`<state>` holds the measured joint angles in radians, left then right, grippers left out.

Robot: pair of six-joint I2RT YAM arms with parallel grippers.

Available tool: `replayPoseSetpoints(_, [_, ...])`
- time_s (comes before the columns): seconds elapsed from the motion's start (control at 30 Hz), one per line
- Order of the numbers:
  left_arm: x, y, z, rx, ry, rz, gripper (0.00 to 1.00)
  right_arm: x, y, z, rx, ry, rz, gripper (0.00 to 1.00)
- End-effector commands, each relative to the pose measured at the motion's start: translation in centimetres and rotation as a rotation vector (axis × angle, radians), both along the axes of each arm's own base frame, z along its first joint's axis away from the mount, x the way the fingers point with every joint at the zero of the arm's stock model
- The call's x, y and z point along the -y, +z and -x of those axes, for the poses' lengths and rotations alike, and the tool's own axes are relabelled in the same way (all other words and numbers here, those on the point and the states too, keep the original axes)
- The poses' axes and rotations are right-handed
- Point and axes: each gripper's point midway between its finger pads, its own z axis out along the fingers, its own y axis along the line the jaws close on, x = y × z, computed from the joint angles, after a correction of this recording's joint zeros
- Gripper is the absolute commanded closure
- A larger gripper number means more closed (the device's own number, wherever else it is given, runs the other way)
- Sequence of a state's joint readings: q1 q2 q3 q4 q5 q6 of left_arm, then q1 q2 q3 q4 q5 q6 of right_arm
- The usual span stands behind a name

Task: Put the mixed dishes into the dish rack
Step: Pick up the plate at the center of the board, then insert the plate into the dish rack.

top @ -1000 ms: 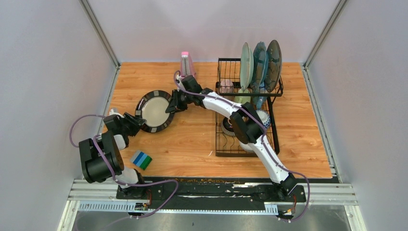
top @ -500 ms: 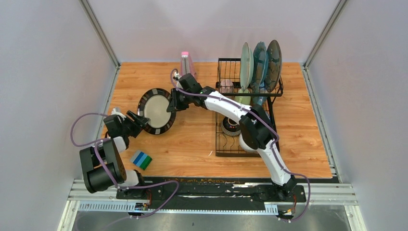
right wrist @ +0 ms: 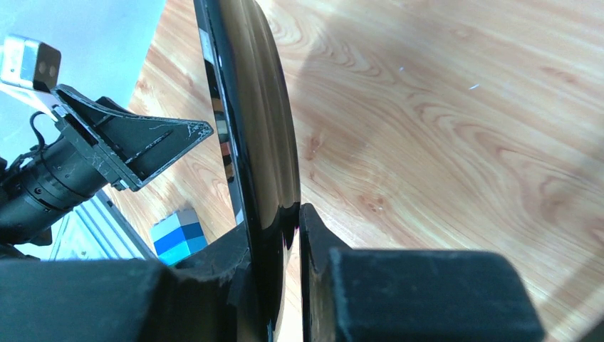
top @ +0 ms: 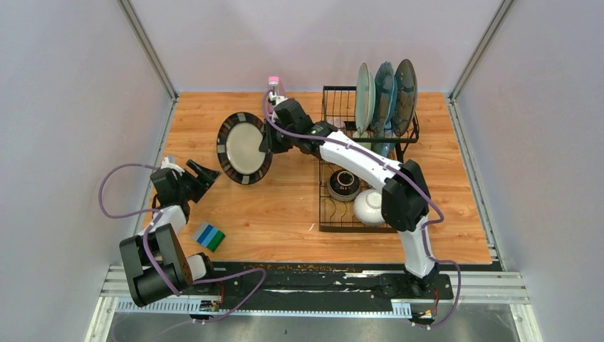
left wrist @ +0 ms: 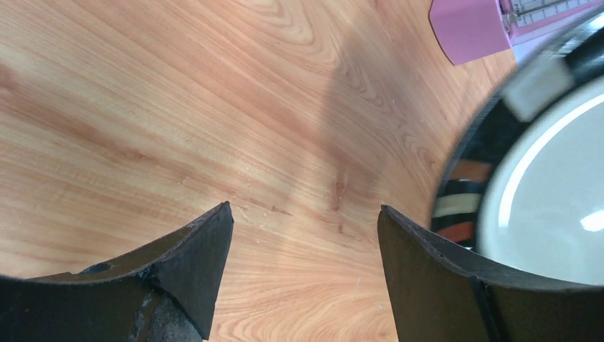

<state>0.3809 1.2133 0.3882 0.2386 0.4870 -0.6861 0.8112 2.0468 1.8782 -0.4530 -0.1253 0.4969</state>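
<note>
The black-rimmed round plate [top: 244, 148] is glossy, with a pale grey centre and small white, red and tan blocks set around its rim. It hangs tilted on edge above the table, left of the rack and clear of the wood. The right gripper [top: 268, 139] is clamped on its right rim. The right wrist view shows the thin dark edge pinched between the black fingers [right wrist: 313, 231]. The left gripper [top: 203, 173] stands near the plate's lower left, apart from it, its jaws spread wide over bare wood with nothing between them.

The orange-brown wood-grain table top [top: 285, 214] is smooth and matt. It is closed in by pale grey walls [top: 71, 107] on three sides. A ribbed metal rail [top: 320, 288] along the near edge carries both arm bases.

The black wire dish rack [top: 352, 229] lies on the right half of the table, and the white right arm reaches across its left side. Three large plates [top: 384, 89] stand upright in its far curved slots. A dark brown ribbed bowl [top: 344, 184] and a plain white bowl [top: 369, 206] sit in its near part. A pink pyramid-shaped metronome [top: 273, 87] stands at the far edge just behind the right wrist. A small blue-green striped block [top: 209, 237] lies near the left arm's base. Purple cables loop along both arms.
</note>
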Motion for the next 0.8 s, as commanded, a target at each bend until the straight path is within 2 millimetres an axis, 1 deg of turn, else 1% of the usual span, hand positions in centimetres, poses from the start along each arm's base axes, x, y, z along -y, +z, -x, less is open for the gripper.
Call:
replayPoseSetpoints(0.0, [-0.8, 2.2, -0.5, 0.047, 0.014, -0.064, 0.18, 2.4, 16.9, 0.0, 0.345, -0.071, -0.240, 1.00])
replayPoseSetpoints(0.1, [-0.7, 2.8, -0.4, 0.062, 0.016, -0.068, 0.17, 5.0, 20.4, 0.3, 0.437, -0.142, -0.243, 1.00])
replayPoseSetpoints(0.2, [-0.6, 3.2, -0.3, 0.072, 0.014, -0.067, 0.15, 7.3, 24.2, 1.2, 0.527, -0.188, -0.259, 1.00])
replayPoseSetpoints(0.3, [-0.6, 3.6, -0.2, 0.081, 0.010, -0.075, 0.12, 9.7, 27.5, 2.1, 0.611, -0.232, -0.283, 1.00])
replayPoseSetpoints(0.37, [-0.6, 3.8, -0.2, 0.082, 0.013, -0.077, 0.10, 11.1, 29.0, 2.7, 0.653, -0.265, -0.295, 1.00])
replayPoseSetpoints(0.43, [-0.6, 3.9, -0.3, 0.087, 0.011, -0.080, 0.08, 12.7, 30.3, 3.0, 0.689, -0.310, -0.296, 1.00])
replayPoseSetpoints(0.53, [-0.7, 4.2, -0.4, 0.088, 0.009, -0.084, 0.05, 15.1, 31.5, 3.1, 0.734, -0.397, -0.279, 1.00])
replayPoseSetpoints(0.57, [-0.7, 4.3, -0.5, 0.091, 0.008, -0.085, 0.02, 15.8, 31.7, 3.1, 0.747, -0.427, -0.268, 1.00])
replayPoseSetpoints(0.63, [-0.7, 4.4, -0.5, 0.091, 0.005, -0.088, 0.01, 17.3, 32.2, 3.0, 0.772, -0.484, -0.247, 1.00])
replayPoseSetpoints(0.77, [-0.7, 4.0, -0.4, 0.081, 0.008, -0.084, 0.00, 19.5, 32.5, 2.6, 0.802, -0.586, -0.211, 1.00])
